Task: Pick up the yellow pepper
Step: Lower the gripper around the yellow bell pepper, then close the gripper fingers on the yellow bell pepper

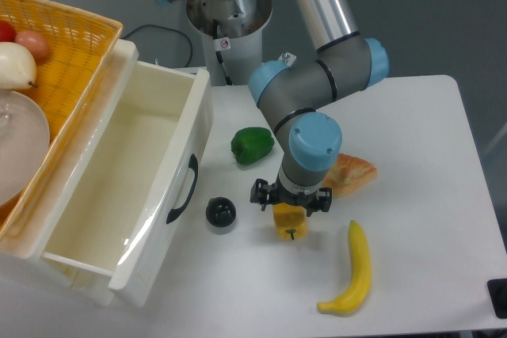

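The yellow pepper (290, 225) lies on the white table (420, 156), stem end toward the front edge. My gripper (291, 198) hangs straight above it, and the wrist covers the pepper's far half. The black fingers (259, 194) stand spread on either side of the pepper's upper part, so the gripper is open. I cannot tell whether the fingers touch it.
A green pepper (253, 145) lies behind and left of the gripper. A black ball (221, 212) sits to the left, near the open white drawer (119, 195). A banana (354, 269) lies front right, an orange slice-shaped item (352, 174) right. A yellow basket (55, 45) stands far left.
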`<state>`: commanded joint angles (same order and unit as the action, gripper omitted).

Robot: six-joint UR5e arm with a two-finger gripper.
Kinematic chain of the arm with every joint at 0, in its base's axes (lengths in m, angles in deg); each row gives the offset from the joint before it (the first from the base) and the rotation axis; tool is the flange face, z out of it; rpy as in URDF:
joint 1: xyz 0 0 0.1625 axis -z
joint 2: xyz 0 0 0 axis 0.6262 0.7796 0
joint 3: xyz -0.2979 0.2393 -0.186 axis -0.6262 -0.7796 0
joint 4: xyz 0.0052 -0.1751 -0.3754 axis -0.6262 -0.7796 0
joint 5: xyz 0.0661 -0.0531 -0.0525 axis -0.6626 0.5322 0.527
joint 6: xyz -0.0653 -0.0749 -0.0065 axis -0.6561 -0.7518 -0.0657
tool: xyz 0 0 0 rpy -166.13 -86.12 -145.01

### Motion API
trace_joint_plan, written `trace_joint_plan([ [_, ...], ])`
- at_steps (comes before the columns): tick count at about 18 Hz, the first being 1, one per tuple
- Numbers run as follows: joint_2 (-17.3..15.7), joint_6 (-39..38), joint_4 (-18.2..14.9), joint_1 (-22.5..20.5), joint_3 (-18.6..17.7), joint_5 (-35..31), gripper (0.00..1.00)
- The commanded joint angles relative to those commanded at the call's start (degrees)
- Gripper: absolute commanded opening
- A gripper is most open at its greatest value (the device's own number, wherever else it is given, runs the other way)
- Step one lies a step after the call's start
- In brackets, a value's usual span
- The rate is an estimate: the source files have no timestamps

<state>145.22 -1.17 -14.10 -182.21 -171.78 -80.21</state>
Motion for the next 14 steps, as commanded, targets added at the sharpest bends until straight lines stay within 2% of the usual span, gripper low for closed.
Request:
trace_joint_plan([
  [3,0.4,0.1,0.1,0.0,0.3,-0.1,1.0],
  [8,2.1,0.2,2.3,-0.2,0.4,-0.2,1.0],
  [14,2.3,0.2,2.3,-0.2,0.4,-0.3,1.0],
])
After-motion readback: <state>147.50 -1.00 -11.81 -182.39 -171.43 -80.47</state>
